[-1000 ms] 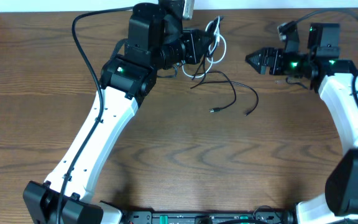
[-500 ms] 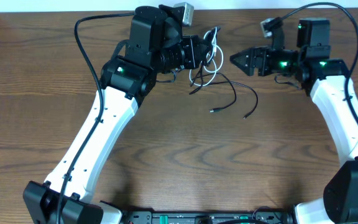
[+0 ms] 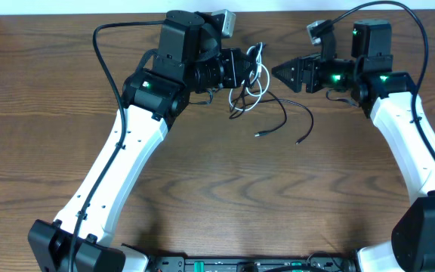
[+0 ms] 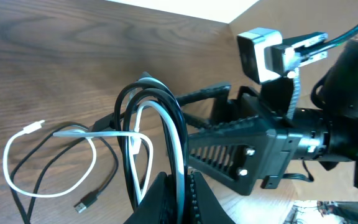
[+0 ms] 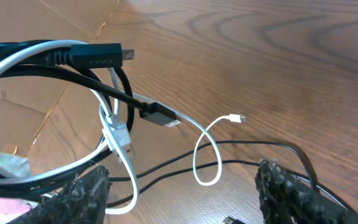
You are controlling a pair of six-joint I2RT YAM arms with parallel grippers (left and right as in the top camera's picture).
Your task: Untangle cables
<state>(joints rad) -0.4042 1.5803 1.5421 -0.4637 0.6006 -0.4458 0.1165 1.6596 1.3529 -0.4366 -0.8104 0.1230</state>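
Near the far edge of the table (image 3: 202,181), the left claw (image 3: 243,68) pinches the light, limp black and white cables (image 3: 258,75) aloft. The right claw (image 3: 281,74) gapes wide just beside them. Probably best gripped behind the stiff black plug (image 5: 96,55).

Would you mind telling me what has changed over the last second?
The right gripper moved in toward the cables, jaws open, taking nothing. The left gripper stays shut on them; the loose black ends lie where they were.
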